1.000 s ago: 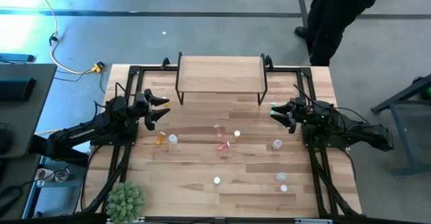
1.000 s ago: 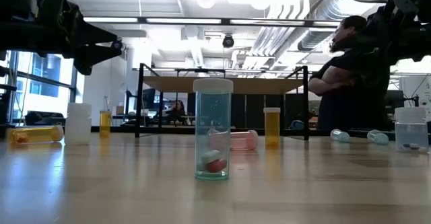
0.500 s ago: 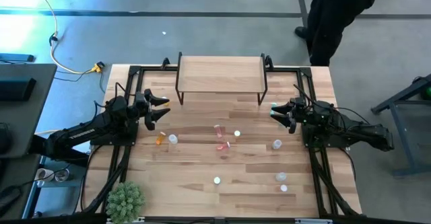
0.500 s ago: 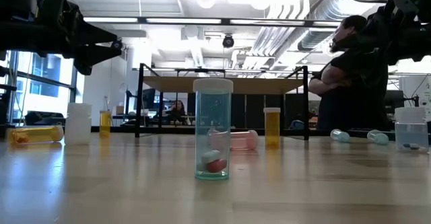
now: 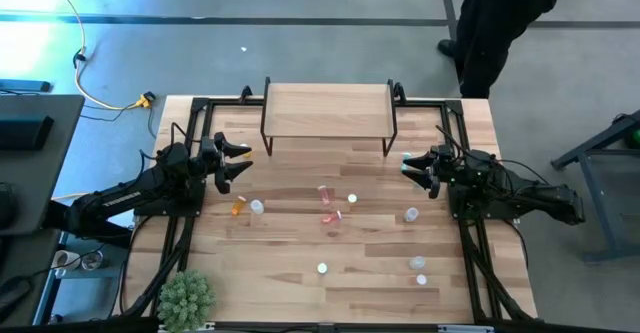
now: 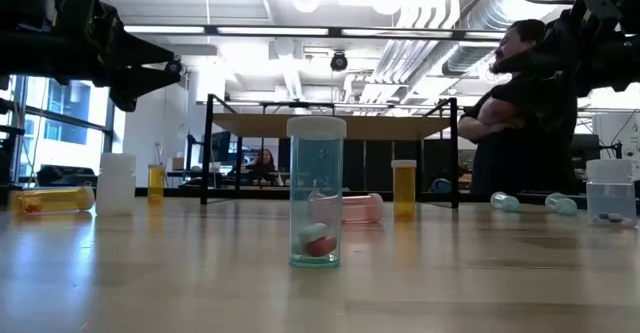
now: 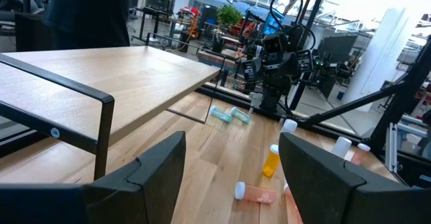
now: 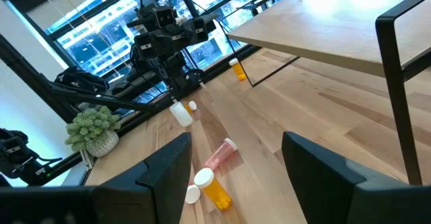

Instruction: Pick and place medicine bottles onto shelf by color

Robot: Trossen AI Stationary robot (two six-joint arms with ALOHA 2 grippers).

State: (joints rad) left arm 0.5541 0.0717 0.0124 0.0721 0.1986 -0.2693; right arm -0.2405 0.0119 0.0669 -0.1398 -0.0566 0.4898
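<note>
The medicine bottles stand and lie scattered on the tabletop, in front of the shelf (image 5: 326, 108), a small wood board on black legs at the far edge. An orange one (image 5: 238, 206) and a white one (image 5: 257, 207) are left of centre. Two pink ones (image 5: 327, 203) are in the middle, and clear ones (image 5: 411, 214) are on the right. A clear bottle with pills (image 6: 316, 193) stands upright nearest the low camera. My left gripper (image 5: 238, 163) hovers open at the left of the table. My right gripper (image 5: 410, 168) hovers open at the right. Both point level toward the middle, above the bottles.
A green spiky plant (image 5: 187, 295) sits at the near left corner. Black frame rails (image 5: 470, 243) run along both sides of the table. A person in dark clothes (image 5: 500, 23) stands beyond the far right corner. Bare wood lies between the bottles and the near edge.
</note>
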